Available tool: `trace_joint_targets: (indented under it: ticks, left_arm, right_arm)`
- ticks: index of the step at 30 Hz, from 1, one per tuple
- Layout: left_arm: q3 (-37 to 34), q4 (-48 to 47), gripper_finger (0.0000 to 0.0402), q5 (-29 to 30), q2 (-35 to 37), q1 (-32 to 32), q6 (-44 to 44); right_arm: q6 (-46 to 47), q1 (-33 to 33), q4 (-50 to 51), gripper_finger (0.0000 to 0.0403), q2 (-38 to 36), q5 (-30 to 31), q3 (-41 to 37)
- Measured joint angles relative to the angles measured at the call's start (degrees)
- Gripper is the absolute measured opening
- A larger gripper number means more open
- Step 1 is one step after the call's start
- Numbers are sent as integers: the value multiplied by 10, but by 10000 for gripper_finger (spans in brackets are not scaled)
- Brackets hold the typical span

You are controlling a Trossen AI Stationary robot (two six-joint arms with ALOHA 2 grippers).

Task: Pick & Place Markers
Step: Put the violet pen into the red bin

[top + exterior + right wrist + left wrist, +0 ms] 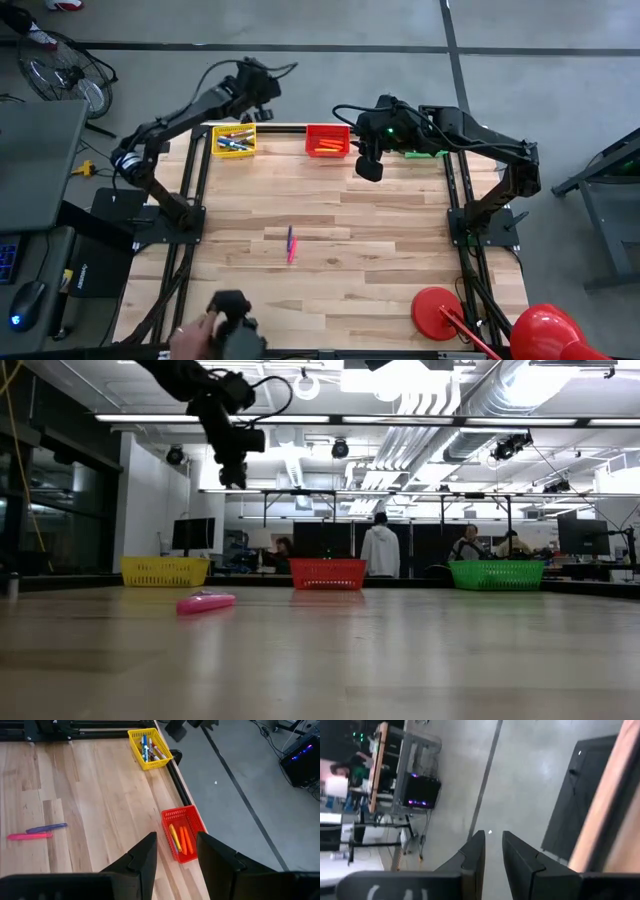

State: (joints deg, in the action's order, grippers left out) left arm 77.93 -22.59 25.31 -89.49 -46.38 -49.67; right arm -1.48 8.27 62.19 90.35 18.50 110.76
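Two markers, one purple (46, 827) and one pink (29, 836), lie side by side flat on the wooden table (400, 260) near its middle; the pink one (206, 602) also shows in the low view. More markers lie in the yellow basket (235, 141) and the red basket (327, 140) at the far edge. My left gripper (492, 836) hangs high above the far edge by the yellow basket (149, 749), open with a narrow gap and nothing in it. My right gripper (176, 837) hovers open above the table just near of the red basket (183, 834).
A green basket (497, 574) stands at the far right, partly under my right arm in the high view. Red round objects (440, 310) sit at the near right corner. A person's hand with a dark device (228, 325) is at the near edge.
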Motion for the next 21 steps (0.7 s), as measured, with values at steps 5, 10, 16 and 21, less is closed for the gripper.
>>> trace_joint_targets:
  ticks: [5, 10, 16, 21]
  left_arm:
    - [0, -43, 62, 70, 0, 72, 85]
    - [0, -118, 62, 86, 0, 138, 170]
    - [0, -218, 62, 63, 0, 200, 338]
    - [0, -293, 62, -11, 0, 241, 478]
  right_arm:
    - [0, 0, 0, 126, 0, -3, 0]
    - [-12, 0, 11, 126, 0, -27, 0]
    - [-16, 0, 60, 126, 0, -28, 0]
    - [-24, 0, 107, 126, 0, -28, 0]
